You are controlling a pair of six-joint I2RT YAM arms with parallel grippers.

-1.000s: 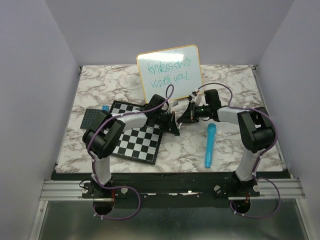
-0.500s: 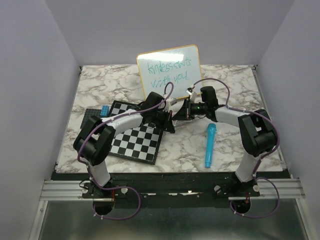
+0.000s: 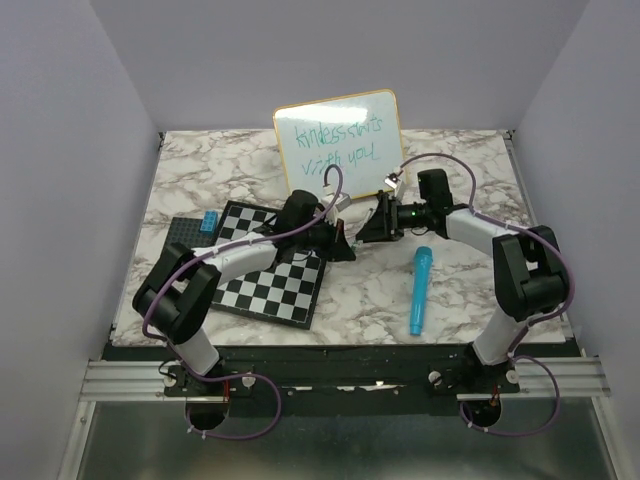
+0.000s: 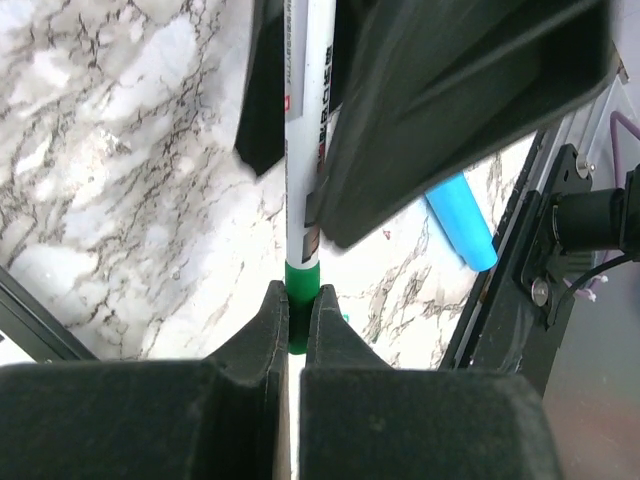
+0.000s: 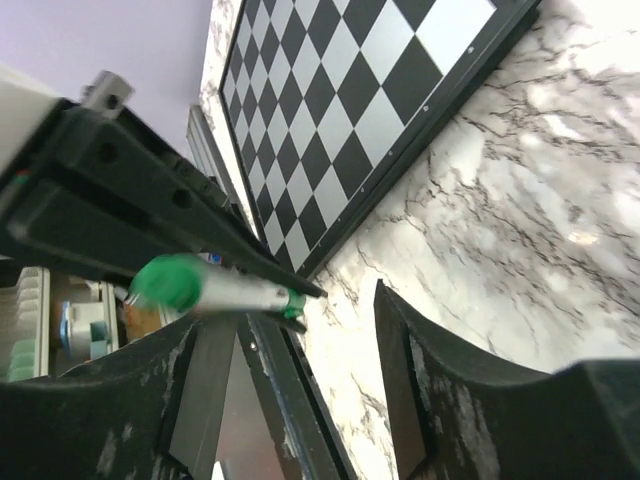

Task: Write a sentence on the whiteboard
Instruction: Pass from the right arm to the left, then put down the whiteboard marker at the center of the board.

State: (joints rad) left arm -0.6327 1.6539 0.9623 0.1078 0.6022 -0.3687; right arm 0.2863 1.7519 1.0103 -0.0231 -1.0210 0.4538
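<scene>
From above, the marker [image 4: 305,150] was hardly visible, lost among the black fingers where the two grippers met in front of the whiteboard [image 3: 388,112]. The board's lower edge was partly hidden behind the arms. The sentence [image 3: 330,145] showed as two thin green lines, too faint to read with certainty. Neither wrist camera caught the board, and the marker's writing tip was out of sight in both.

The left gripper [image 4: 297,300] was clamped on the marker, its two fingers pinching the green band below the white barrel. The right gripper [image 5: 300,320] was released, its jaws standing wide apart. In the left wrist view its dark fingers flanked the barrel, but I could not tell whether either one touched it. The whiteboard stood upright at the back centre of the marble table [image 3: 460,300], just behind both grippers. A checkered board [image 3: 270,275] lay to the near left and a blue cylinder [image 3: 419,290] to the near right.

Compared with a second before, the left arm had stretched out lower, its elbow dropping toward the near left, and the right elbow had swung further right. The whiteboard and the blue cylinder had not moved
</scene>
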